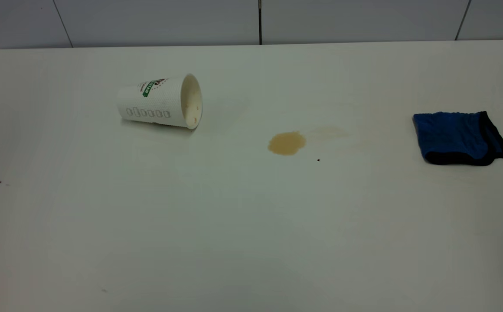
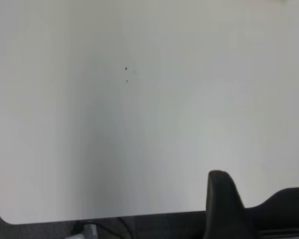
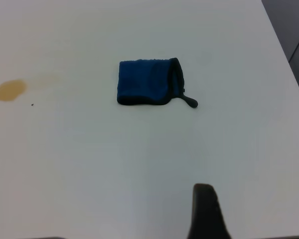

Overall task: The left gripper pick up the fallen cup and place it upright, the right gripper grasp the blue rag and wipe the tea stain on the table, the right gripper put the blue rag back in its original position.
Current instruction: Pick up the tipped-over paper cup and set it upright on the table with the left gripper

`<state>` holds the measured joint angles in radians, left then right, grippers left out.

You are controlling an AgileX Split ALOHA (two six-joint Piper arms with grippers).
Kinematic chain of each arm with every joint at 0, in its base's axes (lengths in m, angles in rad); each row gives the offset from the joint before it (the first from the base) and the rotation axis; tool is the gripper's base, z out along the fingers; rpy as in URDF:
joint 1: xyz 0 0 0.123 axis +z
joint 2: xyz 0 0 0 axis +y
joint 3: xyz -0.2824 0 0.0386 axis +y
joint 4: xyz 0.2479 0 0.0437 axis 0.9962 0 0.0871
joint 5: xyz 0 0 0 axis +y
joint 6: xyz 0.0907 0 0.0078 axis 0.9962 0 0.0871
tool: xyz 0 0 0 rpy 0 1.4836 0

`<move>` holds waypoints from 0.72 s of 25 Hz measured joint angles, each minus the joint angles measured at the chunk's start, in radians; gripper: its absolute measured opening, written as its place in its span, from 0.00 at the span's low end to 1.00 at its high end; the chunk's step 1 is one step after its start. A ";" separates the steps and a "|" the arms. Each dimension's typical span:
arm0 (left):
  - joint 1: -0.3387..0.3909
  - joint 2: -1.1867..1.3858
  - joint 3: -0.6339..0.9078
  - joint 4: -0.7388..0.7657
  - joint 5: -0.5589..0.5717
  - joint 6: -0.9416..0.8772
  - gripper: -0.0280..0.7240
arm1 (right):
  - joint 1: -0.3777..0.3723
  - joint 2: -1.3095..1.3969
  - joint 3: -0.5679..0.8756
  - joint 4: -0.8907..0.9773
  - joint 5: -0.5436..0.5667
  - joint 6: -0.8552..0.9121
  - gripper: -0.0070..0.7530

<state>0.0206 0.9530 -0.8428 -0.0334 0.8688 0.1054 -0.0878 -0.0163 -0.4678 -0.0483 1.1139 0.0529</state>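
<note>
- You've got one paper cup [image 1: 159,102] on the white table [image 1: 234,225], lying on its side at the exterior view's left, open mouth facing the stain. White body, green and red logo, a row of small printed boxes along the side.
- One tea stain [image 1: 286,143], a tan puddle near the table's middle, between cup and rag and touching neither. A fainter smear trails off it toward the rag side. The right wrist view shows the same stain [image 3: 10,90].
- One tiny dark speck [image 1: 318,160] just beside the stain, on the near side.
- One blue rag [image 1: 457,138] with black trim, folded flat at the exterior view's right, well apart from the stain. A black loop sticks out from its outer corner. You can also see it in the right wrist view [image 3: 148,82].
- Left gripper: only one dark finger [image 2: 222,204] shows, over the table's near edge. The fingers are partly spread. Nothing is in it.
- Right gripper: one dark finger [image 3: 205,211] shows, hanging over bare table short of the rag. The fingers are spread open.
- Neither arm appears in the exterior view.
</note>
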 joint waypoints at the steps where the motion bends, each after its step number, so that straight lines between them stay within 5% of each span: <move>1: 0.000 0.023 -0.002 -0.001 -0.029 0.000 0.60 | 0.000 0.000 0.000 0.000 0.000 0.000 0.71; 6: -0.049 0.097 -0.002 -0.006 -0.157 0.002 0.57 | 0.000 0.000 0.000 0.000 0.000 0.000 0.71; 13: -0.238 0.224 -0.004 0.044 -0.345 -0.084 0.52 | 0.000 0.000 0.000 0.000 0.000 0.000 0.71; 18: -0.355 0.471 -0.072 0.181 -0.371 -0.260 0.50 | 0.000 0.000 0.000 0.000 0.000 0.000 0.71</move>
<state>-0.3340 1.4241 -0.9152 0.1472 0.4981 -0.1546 -0.0878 -0.0163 -0.4678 -0.0483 1.1139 0.0529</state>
